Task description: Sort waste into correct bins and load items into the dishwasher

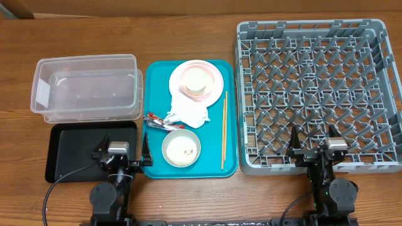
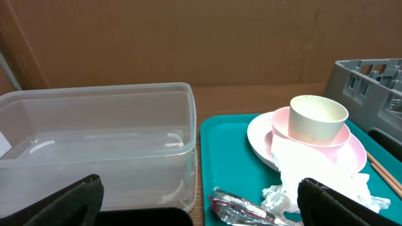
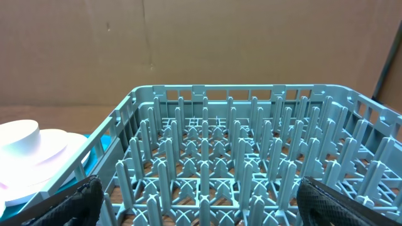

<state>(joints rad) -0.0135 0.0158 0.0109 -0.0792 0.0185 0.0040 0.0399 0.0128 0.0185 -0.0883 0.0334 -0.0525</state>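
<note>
hovering at the lower edge of the overhead frame, your left claw (image 1: 125, 139) and right claw (image 1: 313, 139) both stand spread wide, holding nothing. the crumpled napkin (image 1: 188, 112) and red-and-silver wrapper (image 1: 162, 121) lie on the teal tray (image 1: 154, 169), up and to the right of the left claw, which is plainly the nearer arm. the clear tub (image 1: 86, 85) sits to that claw's upper left and the black tray (image 1: 69, 154) lies beneath it, both unfilled. the rice bowl (image 1: 181, 149) sits just to its right. the chopsticks (image 1: 223, 132) run top to bottom along the teal tray's right side, beside the grey dish rack (image 1: 317, 94), roughly midway between your arms. a whitish bowl (image 1: 196, 80) rides on the pink plate (image 1: 217, 78).

left wrist view: fingers far apart in the lower corners, napkin and wrapper ahead at lower right, tub at left.

right wrist view: fingers likewise wide, rack pegs dead ahead, plate at the left edge.

no brand or writing can be read anywhere; the tub's pale label (image 1: 41, 94) shows nothing legible. your next move is likely a short reach up and right with the left claw.
</note>
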